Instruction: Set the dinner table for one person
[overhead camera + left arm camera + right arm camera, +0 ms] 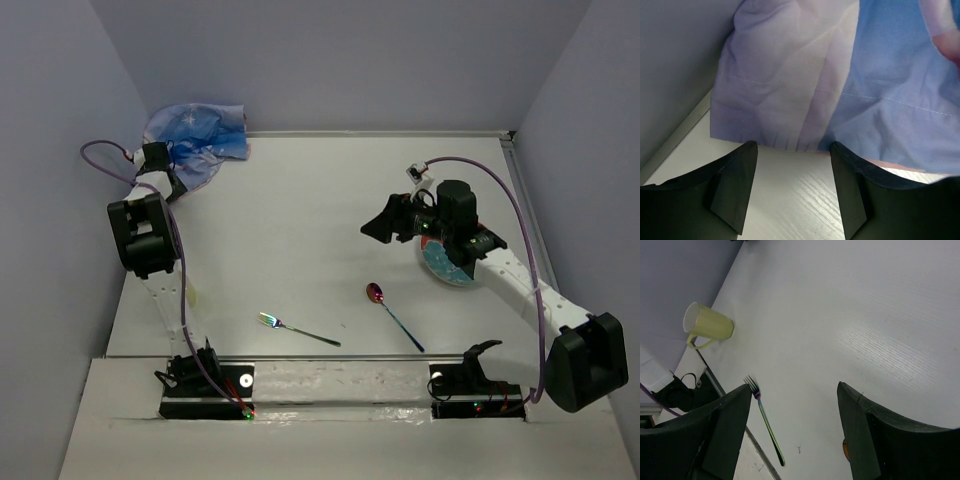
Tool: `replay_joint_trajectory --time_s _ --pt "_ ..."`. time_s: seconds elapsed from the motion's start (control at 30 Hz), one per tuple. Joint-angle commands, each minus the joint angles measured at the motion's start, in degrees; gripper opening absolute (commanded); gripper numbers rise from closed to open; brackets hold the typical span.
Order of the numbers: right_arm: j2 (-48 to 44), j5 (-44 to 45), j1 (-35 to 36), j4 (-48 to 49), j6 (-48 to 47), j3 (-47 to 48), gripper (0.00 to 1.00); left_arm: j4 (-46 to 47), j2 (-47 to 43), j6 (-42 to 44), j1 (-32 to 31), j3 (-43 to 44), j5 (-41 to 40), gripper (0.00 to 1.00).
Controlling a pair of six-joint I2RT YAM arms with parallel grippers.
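Left hand (791, 162) wide open, tips just short of the cloth (840, 75) hem. Right hand (794, 392) wide open, empty, well away from cloth. Surface (300, 200) lies under cloth and extends beyond it. Judged rigid, smooth and probably slippery, so nothing to grip. Pinch the soft cloth at its hem.

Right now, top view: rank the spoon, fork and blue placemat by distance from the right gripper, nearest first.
1. spoon: just below the right gripper in the top view, toward the near edge.
2. fork: near edge, left of the spoon.
3. blue placemat: bunched in the far left corner, clearly farthest.
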Motion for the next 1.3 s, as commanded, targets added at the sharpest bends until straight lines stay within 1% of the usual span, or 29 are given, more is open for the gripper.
replay_joint_trajectory --time_s 0.0,0.03,0.1,0.23,0.27,0.33,0.37,0.43,0.47,0.53,0.63,0.77,0.9,0.93,0.97,1.03,1.07,1.17,1.27 --pt "0.29 -1.54 0.77 3.17 -1.35 0.07 0.73 -1.61 0.56 -0.68 0.33 5.42 0.23 0.70" --pt "0.20 -1.45 0.77 3.08 -1.52 0.16 0.72 -2.05 1.09 -0.77 0.42 6.04 0.66 0.69" --pt "-0.15 -1.36 0.77 2.82 -1.79 0.77 0.72 -2.93 2.66 -0.94 0.51 7.53 2.86 0.56" --pt "-1.12 -0.84 0.77 2.64 -1.97 1.30 0.72 -2.40 3.47 -1.30 0.51 7.36 4.71 0.53" --pt "-1.56 -0.75 0.77 2.47 -1.96 1.22 0.72 -2.23 3.64 -1.38 0.51 7.27 4.89 0.52" --pt "-1.74 -0.57 0.77 2.38 -1.96 1.39 0.72 -2.05 4.34 -1.12 0.51 7.27 5.50 0.45" --pt "-1.82 -0.48 0.77 2.38 -1.88 1.39 0.72 -1.88 4.61 -0.86 0.42 7.10 6.55 0.33" --pt "-1.91 -0.48 0.77 2.38 -1.70 1.57 0.70 -1.53 4.78 -0.33 0.25 7.10 7.52 0.22" --pt "-2.17 -0.48 0.77 2.20 -1.61 1.91 0.69 -1.53 4.78 0.11 -0.19 7.10 7.79 0.11" --pt "-2.79 -0.66 0.77 2.11 -1.35 2.27 0.68 -1.44 4.35 0.72 -0.81 6.92 7.79 0.01" --pt "-3.93 0.21 0.77 2.11 -1.09 2.53 0.68 -0.74 3.03 1.16 -2.39 5.44 7.70 0.00" --pt "-3.67 -0.39 0.77 3.87 0.84 3.15 0.66 3.39 -0.22 0.29 -5.11 0.69 10.51 0.00" --pt "-2.62 -1.10 0.77 6.24 2.78 3.24 0.66 6.56 -3.56 -1.99 -10.73 -1.87 13.14 0.00" --pt "-2.35 -0.84 0.77 6.33 2.78 3.24 0.66 7.34 -3.91 -2.43 -13.70 -2.22 13.50 0.00" --pt "-2.26 -0.84 0.77 6.25 2.69 3.24 0.66 7.87 -4.26 -2.96 -14.86 -2.39 14.02 0.00" --pt "-1.74 -0.05 0.77 6.33 2.52 3.32 0.66 10.67 -5.23 -4.97 -20.90 -3.62 16.48 0.00" --pt "-1.48 0.48 0.77 6.33 2.52 3.32 0.66 11.56 -5.58 -6.03 -22.59 -4.41 20.14 0.00" --pt "-0.86 0.75 0.77 6.07 2.08 3.24 0.66 17.17 -6.11 -11.03 -27.95 -6.34 24.30 0.00" --pt "-0.68 2.32 0.77 5.98 1.38 2.71 0.66 21.41 -5.42 -14.91 -37.60 -6.79 27.99 0.00"
